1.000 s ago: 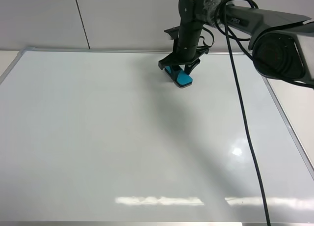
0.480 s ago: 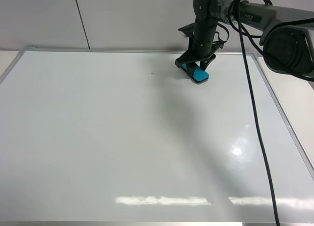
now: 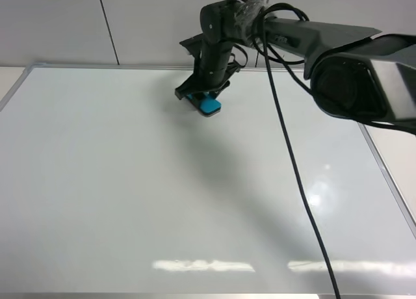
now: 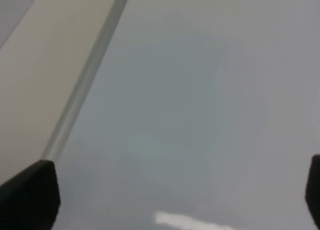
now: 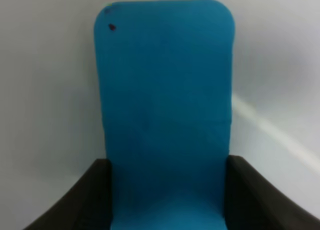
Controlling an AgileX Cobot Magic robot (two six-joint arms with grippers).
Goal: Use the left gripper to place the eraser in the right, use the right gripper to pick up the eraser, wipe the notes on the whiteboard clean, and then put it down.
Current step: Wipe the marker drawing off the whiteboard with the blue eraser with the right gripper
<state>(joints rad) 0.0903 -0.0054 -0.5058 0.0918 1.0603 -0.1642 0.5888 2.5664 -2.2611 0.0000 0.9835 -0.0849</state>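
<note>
Your right hand [image 3: 203,99] has hold of the eraser [image 3: 210,105]: the two fingers [image 5: 90,200] are closed against its long sides, across the short width, and nothing else is in the grip. The eraser's long axis runs straight out ahead of the hand, so most of the teal block sticks out beyond the fingertips. That is the relation to mind. Sweep sideways to the long axis and you cover a wide band; push along it and you cover only a narrow one.

The eraser is at the far side of the whiteboard [image 3: 130,195], a little left of the middle and close to the far frame. The right arm reaches across to get there, with its cable [image 3: 292,162] hanging over the board. The block looks to be resting on the glossy surface (I cannot be sure how flat the felt lies).

I see no marker strokes anywhere on the bare board. The notes may lie under the eraser or be gone; you cannot tell from here. If they are gone, what remains is to set the eraser down and spread the fingers.

Your left hand [image 4: 170,200] is wide open and empty, beside the board's frame [image 4: 85,95]. The right hand alone is placed to act.
</note>
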